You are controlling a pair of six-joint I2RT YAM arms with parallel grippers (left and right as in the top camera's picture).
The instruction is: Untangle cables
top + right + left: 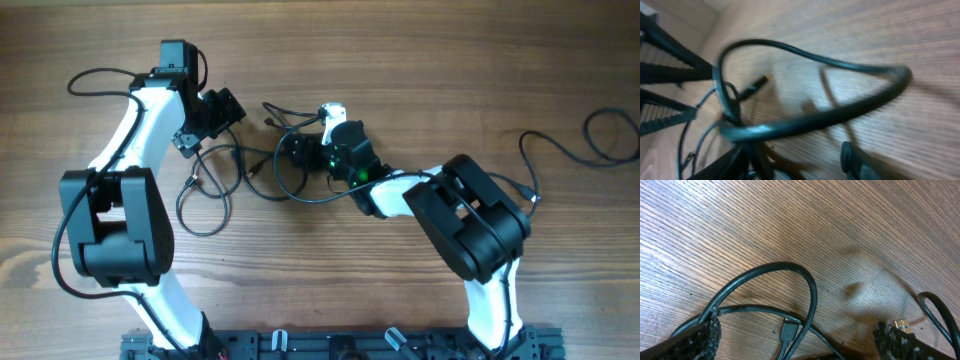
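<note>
left pincer (795, 342) wide open over cables (813, 292) on desk (790, 220). right pincer (795, 165) at a cable loop, view blurred, cannot tell if gripping.

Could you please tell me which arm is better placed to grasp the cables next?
Probably right: the right gripper straddles a loop amid the cables, while the left gripper is open at their edge.

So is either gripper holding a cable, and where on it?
Left gripper is open over the cables, holding nothing. Right gripper sits at a cable loop, but blur hides whether it is clamped.
</note>
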